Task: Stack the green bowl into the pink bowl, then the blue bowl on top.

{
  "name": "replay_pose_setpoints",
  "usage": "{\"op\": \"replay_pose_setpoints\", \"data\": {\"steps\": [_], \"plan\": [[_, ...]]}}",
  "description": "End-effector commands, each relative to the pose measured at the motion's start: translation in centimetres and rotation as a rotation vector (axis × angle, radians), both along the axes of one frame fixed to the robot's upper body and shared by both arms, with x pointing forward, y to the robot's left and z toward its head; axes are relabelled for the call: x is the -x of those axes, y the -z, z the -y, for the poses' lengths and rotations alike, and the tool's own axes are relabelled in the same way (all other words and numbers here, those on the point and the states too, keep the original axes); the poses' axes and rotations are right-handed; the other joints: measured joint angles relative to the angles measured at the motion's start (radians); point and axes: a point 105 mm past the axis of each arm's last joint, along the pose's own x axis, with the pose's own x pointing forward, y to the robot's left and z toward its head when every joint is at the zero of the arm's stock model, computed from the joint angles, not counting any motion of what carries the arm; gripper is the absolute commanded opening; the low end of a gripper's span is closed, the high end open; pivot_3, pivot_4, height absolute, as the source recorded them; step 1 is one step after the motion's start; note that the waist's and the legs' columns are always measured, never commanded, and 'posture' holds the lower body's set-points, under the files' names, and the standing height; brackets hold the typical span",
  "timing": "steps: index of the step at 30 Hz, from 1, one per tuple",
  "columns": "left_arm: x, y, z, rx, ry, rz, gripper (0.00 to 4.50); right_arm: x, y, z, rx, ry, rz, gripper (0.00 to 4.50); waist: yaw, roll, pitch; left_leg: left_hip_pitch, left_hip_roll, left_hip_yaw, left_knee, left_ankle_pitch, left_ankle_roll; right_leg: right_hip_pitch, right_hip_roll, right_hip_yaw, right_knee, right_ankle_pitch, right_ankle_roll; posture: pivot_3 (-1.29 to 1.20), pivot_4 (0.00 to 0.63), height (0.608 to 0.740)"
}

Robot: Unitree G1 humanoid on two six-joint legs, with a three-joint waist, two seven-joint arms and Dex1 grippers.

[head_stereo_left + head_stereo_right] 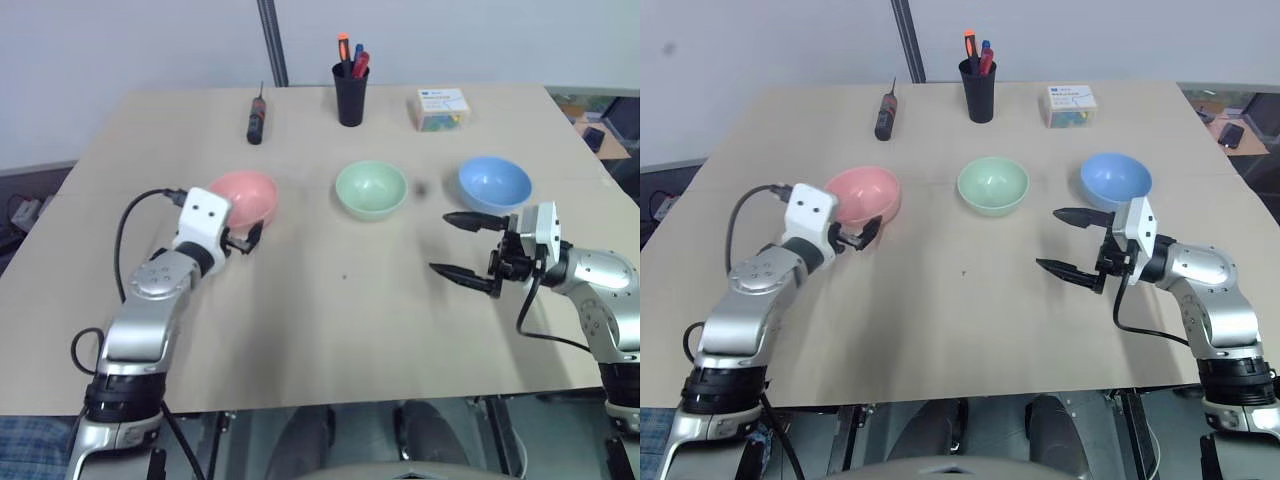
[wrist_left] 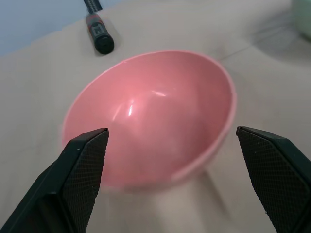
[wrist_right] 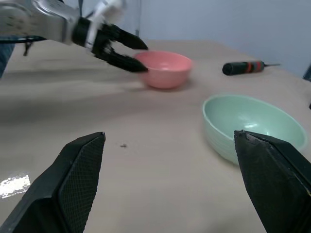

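No readable text anywhere. Blue band of print on top of the small box (image 1: 443, 107) at the table's far edge, too small to make out. Faint markings on the screwdriver (image 2: 99, 35) handle, not legible. No labels, brands or numbers on the bowls.

pink bowl (image 2: 160, 111): smooth plastic, shiny inside
green bowl (image 3: 252, 126): smooth plastic, a soft shine
blue bowl (image 1: 494, 184): smooth plastic
table (image 1: 330, 320): pale wood look, flat and matt
fingers (image 2: 85, 165): black, rough with tiny bumps
black cup (image 1: 351, 94): dull black
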Motion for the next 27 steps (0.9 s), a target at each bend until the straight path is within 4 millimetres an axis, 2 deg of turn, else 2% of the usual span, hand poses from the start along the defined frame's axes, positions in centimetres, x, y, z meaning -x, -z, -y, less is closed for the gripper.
{"op": "replay_pose_setpoints", "data": {"steps": [1,8,13,14,15,20,21,24,27], "plan": [[-0.8,-1.5,0.3,-0.036,0.029,0.061,4.46,0.3,-1.5,-0.3,-0.017,-0.007,0.060,4.43,0.000,0.000,0.000,0.000,0.000,0.000,0.000,0.000,0.000,0.000,0.000,0.000,0.000,0.000,0.000,0.00,0.150,0.740],[-0.7,0.0,-0.3,-0.097,0.055,0.006,4.46,0.6,-1.3,0.1,-0.008,0.020,0.063,4.43,0.000,0.000,0.000,-0.001,0.000,-0.001,0.000,0.000,0.000,0.000,-0.001,0.000,0.000,0.000,0.000,0.00,0.150,0.740],[-0.8,0.1,0.2,-0.108,0.083,-0.002,3.12,0.7,-1.1,0.4,0.007,0.025,0.063,4.50,0.001,0.000,0.000,-0.001,0.000,-0.001,0.001,0.000,0.000,0.000,-0.001,-0.001,0.001,0.000,0.000,0.00,0.150,0.740],[-0.9,0.1,0.1,-0.106,0.081,-0.007,2.65,0.7,-1.1,0.4,0.010,0.024,0.063,4.50,0.001,0.000,0.000,-0.001,0.000,-0.001,0.001,0.000,0.000,0.000,-0.001,-0.001,0.001,0.000,0.000,0.00,0.150,0.740],[-0.9,0.2,0.1,-0.106,0.080,-0.013,2.40,0.7,-1.1,0.5,0.011,0.024,0.063,4.50,0.001,0.000,0.000,-0.001,0.000,-0.001,0.001,0.000,0.000,0.000,-0.001,-0.001,0.001,0.000,0.000,0.00,0.150,0.740],[-0.9,0.6,0.2,-0.099,0.097,-0.045,0.18,0.7,-1.0,0.7,0.015,0.028,0.062,4.50,-0.001,0.000,0.000,-0.001,0.000,-0.001,0.001,0.000,0.000,0.000,-0.001,-0.001,0.001,0.000,0.000,0.00,0.150,0.740],[-0.9,0.6,0.3,-0.101,0.101,-0.046,0.02,0.7,-1.0,0.7,0.015,0.028,0.062,4.50,0.000,0.000,0.000,-0.001,0.000,-0.001,0.001,0.000,0.000,0.000,-0.001,-0.001,0.001,0.000,0.000,0.00,0.150,0.740],[-1.0,0.5,0.7,-0.092,0.119,-0.048,0.02,0.7,-1.0,0.8,0.017,0.029,0.061,4.50,0.001,0.000,0.000,-0.001,0.000,-0.001,0.001,0.000,0.000,0.000,-0.001,-0.001,0.002,0.000,0.000,0.00,0.150,0.740],[-0.7,0.2,2.5,-0.076,0.204,-0.066,0.02,0.6,-1.0,0.9,0.019,0.031,0.061,4.50,0.002,0.000,0.000,-0.001,0.000,-0.001,0.002,0.000,0.000,0.000,-0.001,-0.001,0.002,0.000,0.000,0.00,0.150,0.740]]}}
